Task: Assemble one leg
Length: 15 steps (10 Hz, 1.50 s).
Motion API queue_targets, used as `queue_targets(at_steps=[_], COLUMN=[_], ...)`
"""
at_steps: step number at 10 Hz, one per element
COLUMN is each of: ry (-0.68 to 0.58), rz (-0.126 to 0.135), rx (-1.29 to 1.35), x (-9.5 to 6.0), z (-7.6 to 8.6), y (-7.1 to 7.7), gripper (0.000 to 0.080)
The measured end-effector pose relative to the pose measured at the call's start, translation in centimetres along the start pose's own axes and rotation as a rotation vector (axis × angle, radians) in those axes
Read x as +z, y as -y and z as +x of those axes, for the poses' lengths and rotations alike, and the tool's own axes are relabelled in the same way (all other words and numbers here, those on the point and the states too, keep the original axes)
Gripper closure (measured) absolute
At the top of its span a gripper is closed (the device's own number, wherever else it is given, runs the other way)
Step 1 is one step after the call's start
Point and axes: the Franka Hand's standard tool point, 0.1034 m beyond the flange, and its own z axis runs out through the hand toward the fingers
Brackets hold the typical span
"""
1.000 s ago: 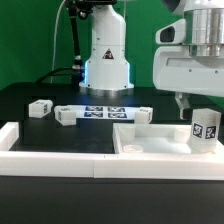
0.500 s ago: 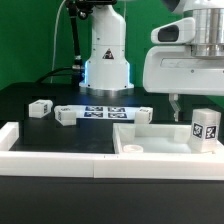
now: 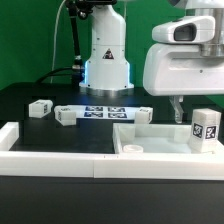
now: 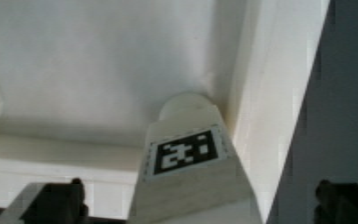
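Observation:
The leg (image 3: 205, 128), a short white post with a square tag, stands upright in the right corner of the large white tray-like panel (image 3: 150, 147). My gripper (image 3: 184, 108) hangs just above and slightly to the exterior view's left of the leg. In the wrist view the leg (image 4: 190, 150) stands against the panel's raised rim (image 4: 274, 60). My gripper (image 4: 202, 205) is open there. Its dark fingertips (image 4: 60, 203) stand wide on either side of the leg, apart from it. A second small white post (image 3: 40, 107) lies on the black table at the left.
The marker board (image 3: 100, 113) lies on the table behind the panel. A long white raised rail (image 3: 60, 152) runs along the front, with a corner block (image 3: 10, 132) at the left. The arm's white base (image 3: 107, 62) stands at the back.
My gripper has turned and opened wider. The leg stays upright in the panel corner.

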Motion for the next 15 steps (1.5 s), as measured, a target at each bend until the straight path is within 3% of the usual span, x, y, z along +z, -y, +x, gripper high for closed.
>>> queue_targets(at_steps=[3, 4, 5, 6, 12, 15], ry=[-0.002, -0.002, -0.002, -0.003, -0.007, -0.024], rz=[-0.012, -0.012, -0.011, -0.010, 0.003, 0.031], rx=[-0.083, -0.062, -0.051, 0.001, 0.619, 0.990], x=[-0.05, -0.05, -0.05, -0.04, 0.06, 0.16], z=[0.06, 0.06, 0.06, 0.06, 0.00, 0.05], y=[-0.24, -0.24, -0.24, -0.22, 0.01, 0.04], gripper=[0.0177, 0.0354, 0.0354, 0.0510, 0.0509, 0.0509])
